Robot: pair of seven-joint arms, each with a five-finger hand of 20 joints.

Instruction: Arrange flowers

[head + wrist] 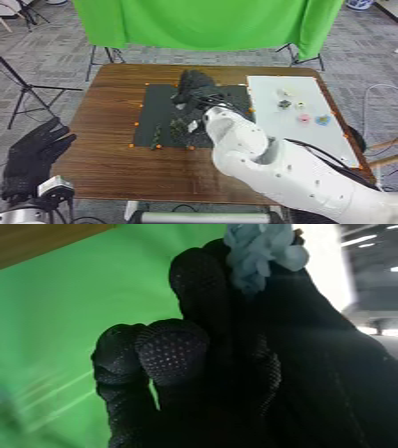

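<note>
A: ok so what's the right hand (197, 84) got?
B: pale blue flower (253, 255), pinched in its fingertips. Hand's over the dark mat (149, 112) on the bench (107, 167).
A: and the left hand (34, 156)?
B: fingers open and loose, off the bench's left side. Pink flower (305, 118) is on the white board (315, 142) right of the mat, near another blue bloom (322, 120). Green sprig (157, 135) is on the mat.

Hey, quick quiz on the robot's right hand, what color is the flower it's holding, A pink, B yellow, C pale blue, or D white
C: the right wrist view shows pale blue petals pinched at the fingertips of the right hand.
</note>
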